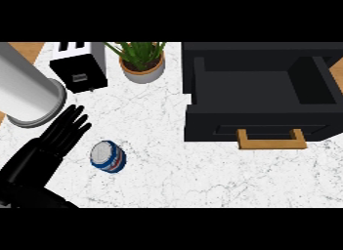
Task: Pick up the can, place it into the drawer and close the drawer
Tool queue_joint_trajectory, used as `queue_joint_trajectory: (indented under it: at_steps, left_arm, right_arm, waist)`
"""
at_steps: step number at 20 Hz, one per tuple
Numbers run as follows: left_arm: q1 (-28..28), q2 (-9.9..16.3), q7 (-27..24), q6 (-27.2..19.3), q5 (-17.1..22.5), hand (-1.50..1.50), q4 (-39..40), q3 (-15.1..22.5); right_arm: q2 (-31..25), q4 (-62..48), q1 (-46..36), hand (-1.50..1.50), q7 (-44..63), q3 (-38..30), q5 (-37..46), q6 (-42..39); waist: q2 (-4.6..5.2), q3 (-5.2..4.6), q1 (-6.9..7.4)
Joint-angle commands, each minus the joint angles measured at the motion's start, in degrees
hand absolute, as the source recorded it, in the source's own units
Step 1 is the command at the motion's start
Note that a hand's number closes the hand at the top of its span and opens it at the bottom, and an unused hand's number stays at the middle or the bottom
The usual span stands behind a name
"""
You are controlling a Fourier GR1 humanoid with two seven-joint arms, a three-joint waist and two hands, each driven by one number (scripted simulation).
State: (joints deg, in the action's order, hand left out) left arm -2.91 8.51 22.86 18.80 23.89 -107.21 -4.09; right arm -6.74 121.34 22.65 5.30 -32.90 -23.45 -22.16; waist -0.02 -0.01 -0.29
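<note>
Robot hand on the left (48,146), black with its fingers straight and spread, is open and holds nothing, resting just beside the small round blue, red and white metal can (107,156), which lies on the white marble surface (203,176) not yet picked up; the right robot hand does not show. Well off to the right, the big black box drawer (264,95) with its wooden handle (271,139) is pulled open, I think so the can can go inside. Behind stand a tall shiny grey cylinder (22,88), a black and white toaster (78,66) and a green plant in a pale pot (141,61).
</note>
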Motion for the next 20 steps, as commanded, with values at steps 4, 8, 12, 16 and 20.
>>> queue_joint_trajectory:
  at_steps: [4, 8, 12, 16, 20]
  left_arm:
    - [1.37, -2.28, -7.71, 0.53, -6.54, -1.5, 10.58, 0.34]
    - [-0.3, -2.39, -16.09, 2.11, -10.83, -1.5, 15.33, -0.18]
    - [2.04, -0.44, -19.37, 2.44, -11.36, -1.5, 21.99, -3.48]
    - [4.25, 0.27, -23.16, 2.86, -12.57, -1.5, 27.44, -4.89]
    - [5.61, -0.86, -27.65, 2.0, -16.09, -1.5, 34.93, -3.8]
  right_arm:
    - [1.53, 0.08, 2.08, -1.5, -1.16, -3.3, -2.17, -4.37]
    - [2.54, 4.2, 1.73, -1.5, 2.37, -3.1, -1.78, -3.29]
    - [1.23, 5.06, 3.7, -1.5, 5.21, -5.82, -7.19, -5.5]
    - [5.92, 5.11, 2.44, -1.5, 1.95, -4.3, -1.2, -5.99]
    - [0.28, 0.07, -0.35, -1.5, 2.66, -9.59, -6.78, -7.35]
  waist:
    - [-0.01, 0.0, -0.11]
    - [0.0, -0.01, 0.0]
    - [-0.02, -0.02, -0.2]
    - [0.02, -0.01, -0.1]
    - [0.02, -0.01, -0.11]
